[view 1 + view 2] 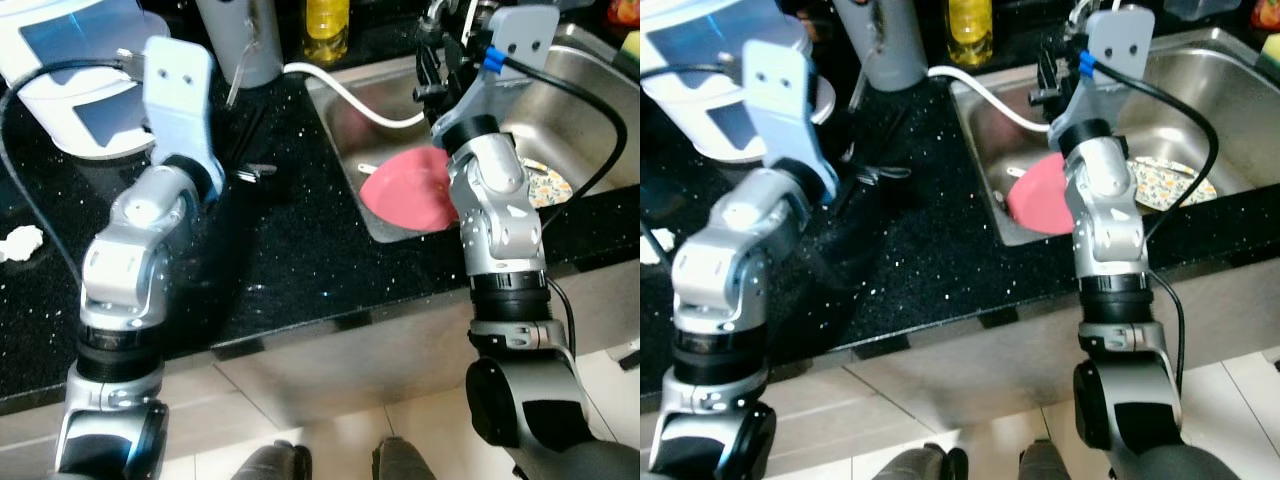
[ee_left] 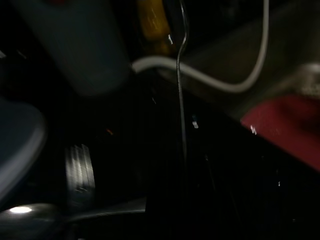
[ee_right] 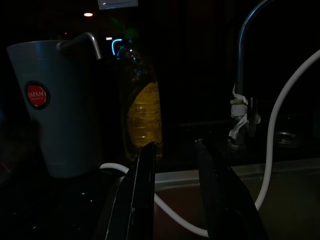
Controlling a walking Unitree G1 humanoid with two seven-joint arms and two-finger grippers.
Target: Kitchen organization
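Pink plate (image 1: 405, 190) lies in the sink (image 1: 590, 90), in the corner nearest the robot, tilted with one edge up against the sink wall; the right forearm hides its other edge. It sits below the right gripper (image 3: 175, 147) and back toward the robot from its fingertips, which point away over the sink toward the faucet (image 3: 245, 50). That gripper's two fingers stand moderately apart with nothing between them. My judgement is that the right arm is the nearer one, and that it would have to dip and draw back to reach the plate's raised rim.

Just beyond the pink plate, further along the sink floor, lies a patterned plate (image 1: 548, 187). A white hose (image 1: 345, 95) runs over the sink's edge close under the right gripper.

The left gripper (image 1: 252, 172) is low over the black counter (image 1: 300, 250), well apart from the plate; whether it grips anything I cannot tell.

The head views show the plate; the right wrist view looks past it to a grey cup (image 3: 55, 100) and a yellow bottle (image 3: 142, 115). The left wrist view, dark, catches a thin metal rod (image 2: 181, 100) upright ahead.
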